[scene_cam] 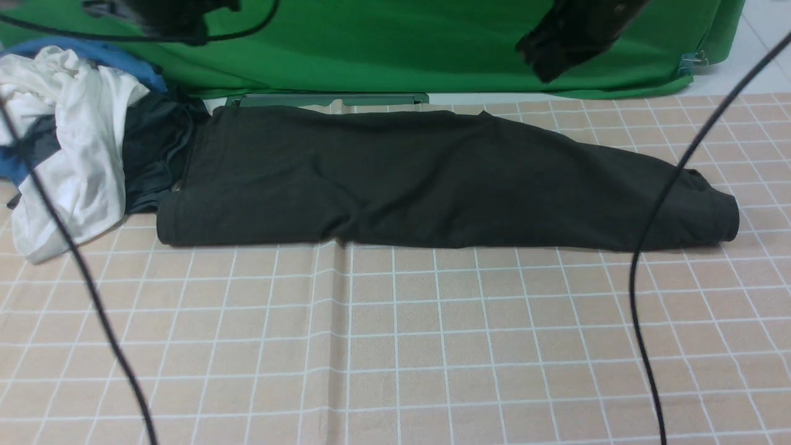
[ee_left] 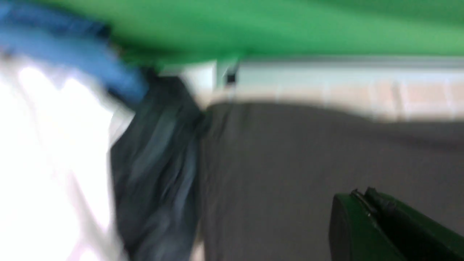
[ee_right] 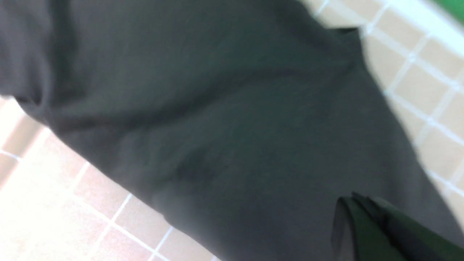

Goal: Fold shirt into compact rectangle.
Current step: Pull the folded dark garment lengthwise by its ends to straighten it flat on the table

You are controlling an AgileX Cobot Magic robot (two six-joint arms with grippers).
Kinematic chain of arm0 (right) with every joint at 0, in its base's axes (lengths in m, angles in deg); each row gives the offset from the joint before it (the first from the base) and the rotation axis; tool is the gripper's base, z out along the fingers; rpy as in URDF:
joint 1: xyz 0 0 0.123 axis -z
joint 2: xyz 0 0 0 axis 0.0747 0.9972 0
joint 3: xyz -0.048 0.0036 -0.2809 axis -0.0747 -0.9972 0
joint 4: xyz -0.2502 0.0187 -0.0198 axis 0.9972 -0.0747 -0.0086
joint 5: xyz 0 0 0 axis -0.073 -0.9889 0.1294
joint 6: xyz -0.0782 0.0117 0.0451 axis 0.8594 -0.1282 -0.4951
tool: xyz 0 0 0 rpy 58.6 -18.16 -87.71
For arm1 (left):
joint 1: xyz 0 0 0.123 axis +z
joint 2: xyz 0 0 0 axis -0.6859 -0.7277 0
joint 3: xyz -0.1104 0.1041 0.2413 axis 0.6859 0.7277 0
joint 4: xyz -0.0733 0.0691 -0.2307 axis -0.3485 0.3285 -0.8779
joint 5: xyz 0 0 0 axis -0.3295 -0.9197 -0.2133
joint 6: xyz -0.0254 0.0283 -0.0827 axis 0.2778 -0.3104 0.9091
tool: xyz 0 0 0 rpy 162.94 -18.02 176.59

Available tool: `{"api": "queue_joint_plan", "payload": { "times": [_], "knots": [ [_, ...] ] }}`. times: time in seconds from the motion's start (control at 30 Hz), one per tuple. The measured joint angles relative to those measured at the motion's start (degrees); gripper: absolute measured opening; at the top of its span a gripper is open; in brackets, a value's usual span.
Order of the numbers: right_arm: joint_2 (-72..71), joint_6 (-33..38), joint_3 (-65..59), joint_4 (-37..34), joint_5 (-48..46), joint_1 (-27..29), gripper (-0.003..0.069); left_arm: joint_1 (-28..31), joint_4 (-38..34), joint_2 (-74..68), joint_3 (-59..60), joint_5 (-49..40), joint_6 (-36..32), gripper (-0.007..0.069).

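Observation:
The shirt (scene_cam: pixel 432 179) is black-olive and lies folded into a long band across the far half of the checked table cloth (scene_cam: pixel 395 346), its narrower end at the right. No print or neck label shows. Both arms hang high above it at the top edge of the front view. In the blurred left wrist view, my left gripper (ee_left: pixel 362 194) is shut and empty over the shirt (ee_left: pixel 308 163) near its left end. My right gripper (ee_right: pixel 353 199) is also shut and empty, above the shirt (ee_right: pixel 217 127) toward its right part.
A pile of clothes sits at the far left against the shirt's end: a white garment (scene_cam: pixel 74 142), blue cloth (scene_cam: pixel 123 62) and a dark greyish garment (scene_cam: pixel 154 148). A green backdrop (scene_cam: pixel 401 49) closes the back. Two black cables (scene_cam: pixel 642 259) hang across the front view.

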Motion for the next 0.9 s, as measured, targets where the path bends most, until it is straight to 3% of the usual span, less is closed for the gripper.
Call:
{"api": "queue_joint_plan", "payload": {
  "times": [0.17,0.3,0.43,0.63,0.73,0.87,0.9],
  "knots": [
    [-9.7,-0.8,-10.7,0.3,0.0,1.2,0.0038,5.0,-2.2,10.6,20.1,-1.0,0.4,0.0019],
    [-16.1,-0.8,-21.3,0.3,-0.4,1.7,0.0038,7.8,-5.2,14.2,32.8,3.1,-0.2,0.0019],
    [-19.3,-0.7,-27.4,0.3,1.1,2.1,0.0038,8.4,-6.7,13.8,38.3,10.4,-6.3,0.0029],
    [-20.6,-0.7,-30.5,0.1,3.0,2.1,0.0038,8.4,-12.0,10.9,39.7,20.4,-10.6,0.0257],
    [-20.6,-0.7,-30.5,-0.3,3.4,2.1,0.0038,8.4,-13.5,8.8,39.7,21.9,-10.7,0.0411],
    [-20.7,-0.7,-30.5,-0.4,3.5,2.1,0.0038,8.4,-17.3,5.5,39.7,22.1,-13.6,0.0556],
    [-20.7,-0.7,-30.5,-0.4,3.5,2.1,0.0038,8.4,-17.5,5.4,39.7,22.1,-13.9,0.0556]
  ]
}}
